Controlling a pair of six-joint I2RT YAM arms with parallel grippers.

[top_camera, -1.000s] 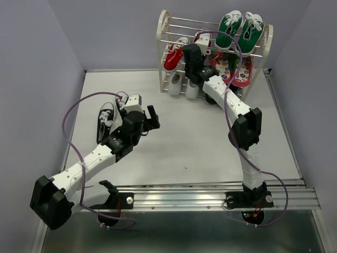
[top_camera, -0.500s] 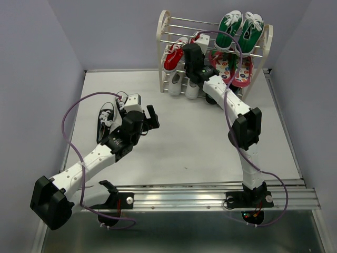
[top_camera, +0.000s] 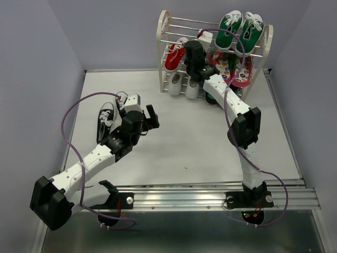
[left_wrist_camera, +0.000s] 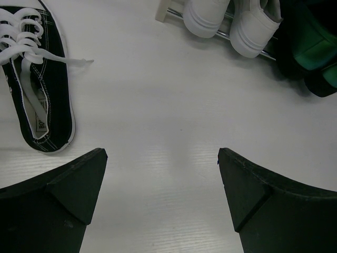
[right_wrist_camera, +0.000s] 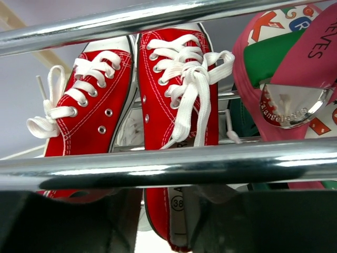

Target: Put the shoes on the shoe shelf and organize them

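Note:
The cream shoe shelf (top_camera: 160,31) stands at the back of the table. My right gripper (top_camera: 196,51) is at its middle tier, opening at the heel of a red sneaker (right_wrist_camera: 176,105), with a finger (right_wrist_camera: 118,221) on each side. A second red sneaker (right_wrist_camera: 87,113) lies beside it on the left, also seen in the top view (top_camera: 172,57). Two white sneakers (top_camera: 179,84) sit on the bottom tier. A black sneaker (top_camera: 105,118) lies on the table left of my left gripper (top_camera: 150,118), which is open and empty (left_wrist_camera: 163,158); the sneaker also shows in the left wrist view (left_wrist_camera: 37,95).
Green sneakers (top_camera: 239,26) fill the top tier on the right, with pink patterned shoes (top_camera: 234,66) below them. Dark green boots (left_wrist_camera: 310,47) stand by the white sneakers (left_wrist_camera: 231,18). Shelf rods (right_wrist_camera: 158,168) cross in front of the right wrist camera.
My right gripper has pushed the red sneaker a little farther up into the shelf. The left arm has not moved.

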